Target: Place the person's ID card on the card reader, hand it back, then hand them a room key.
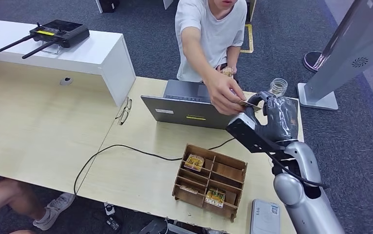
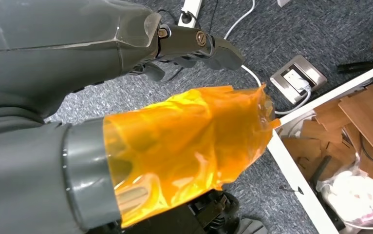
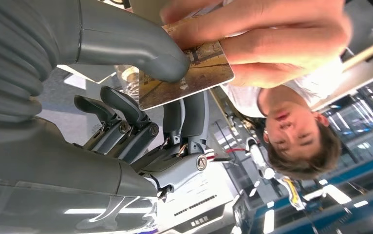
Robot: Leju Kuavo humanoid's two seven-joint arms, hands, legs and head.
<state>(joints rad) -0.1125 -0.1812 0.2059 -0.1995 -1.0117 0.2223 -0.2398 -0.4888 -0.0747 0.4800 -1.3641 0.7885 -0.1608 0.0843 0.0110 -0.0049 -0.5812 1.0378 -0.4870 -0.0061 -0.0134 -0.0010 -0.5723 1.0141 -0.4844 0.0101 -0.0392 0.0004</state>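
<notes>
My right hand (image 1: 277, 114) is raised over the table's far right, beyond the laptop. Its thumb (image 3: 140, 53) presses a brown patterned card (image 3: 189, 75) against the darker fingers behind it. The person's hand (image 1: 226, 95) grips the same card (image 1: 249, 104) from the other end. A white card reader (image 1: 265, 217) lies at the near table edge by my right arm. A wooden compartment box (image 1: 214, 152) to the left of it holds gold cards (image 1: 194, 162). My left hand (image 2: 194, 46) hangs over the carpet, holding nothing, its thumb (image 2: 184, 141) wrapped in orange film.
A grey laptop (image 1: 184, 109) stands between me and the person, with a black cable (image 1: 126, 147) running across the table. A glass jar (image 1: 277, 87) sits behind my right hand. A white stand (image 1: 321, 97) rises at the right; a white shelf carries a controller (image 1: 58, 33).
</notes>
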